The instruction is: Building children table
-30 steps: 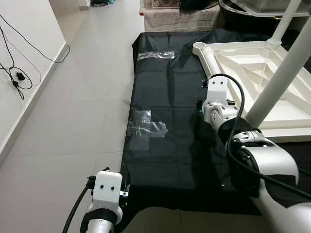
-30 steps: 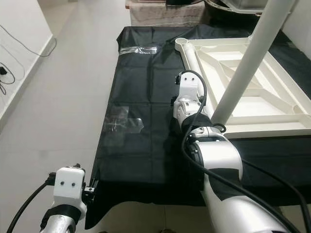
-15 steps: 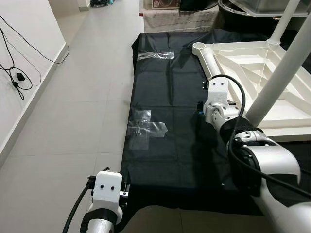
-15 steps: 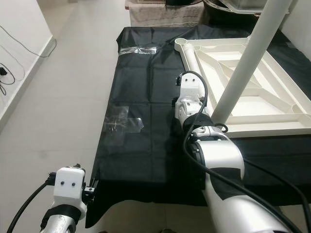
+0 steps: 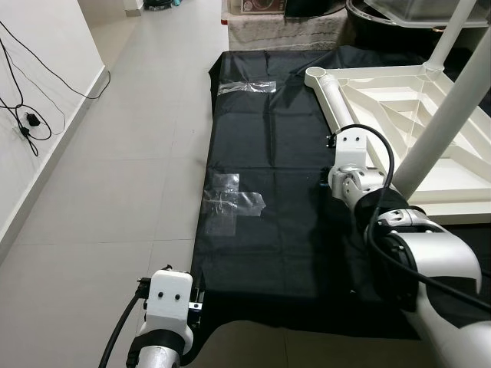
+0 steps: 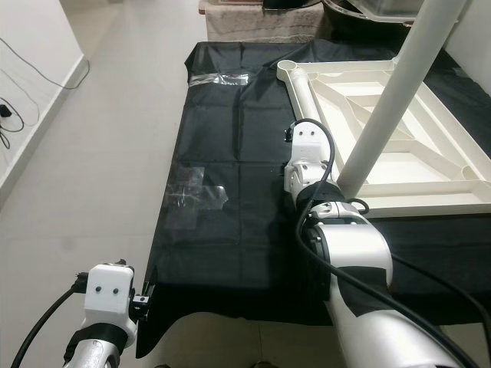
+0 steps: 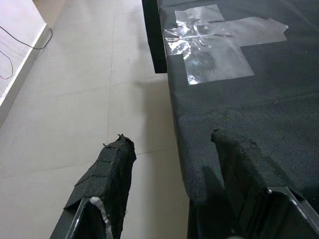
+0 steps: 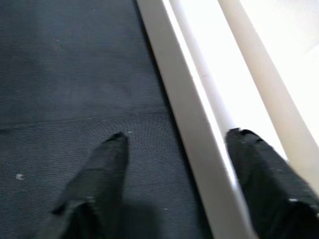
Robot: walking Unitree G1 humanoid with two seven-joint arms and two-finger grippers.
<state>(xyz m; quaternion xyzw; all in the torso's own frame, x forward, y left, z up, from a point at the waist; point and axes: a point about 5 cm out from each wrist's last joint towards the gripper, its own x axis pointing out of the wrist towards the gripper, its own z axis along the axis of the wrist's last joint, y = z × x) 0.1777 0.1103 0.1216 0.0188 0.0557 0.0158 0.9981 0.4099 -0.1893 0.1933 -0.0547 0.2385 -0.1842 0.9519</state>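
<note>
The white table top [image 5: 430, 130] is lying upside down on the black sheet [image 5: 268, 192], out on the right side of the tiled floor [image 5: 115, 169], with one white leg [image 6: 387, 100] standing up from its near left corner and another leg [image 5: 453, 34] rising at the far side. The right gripper [image 8: 174, 164] is reaching forward and down along the table top's left rim [image 8: 184, 109], and its jaws are spread wide, one black finger [image 8: 102, 169] sitting over the black sheet and the other finger [image 8: 259, 169] over the white frame, so the rim is running between them with nothing clamped. The left gripper [image 7: 174, 174] is hanging low at the near left corner of the sheet, jaws parted as well, one finger [image 7: 107, 174] over bare floor and the other finger [image 7: 246, 164] above the fabric's edge. A patch of clear tape [image 7: 214, 40] is shining on the sheet just ahead of it, and a second strip of tape [image 5: 245, 87] is lying near the sheet's far end. Black cables [image 5: 23, 115] are trailing down the white wall [image 5: 38, 100] on the left.
</note>
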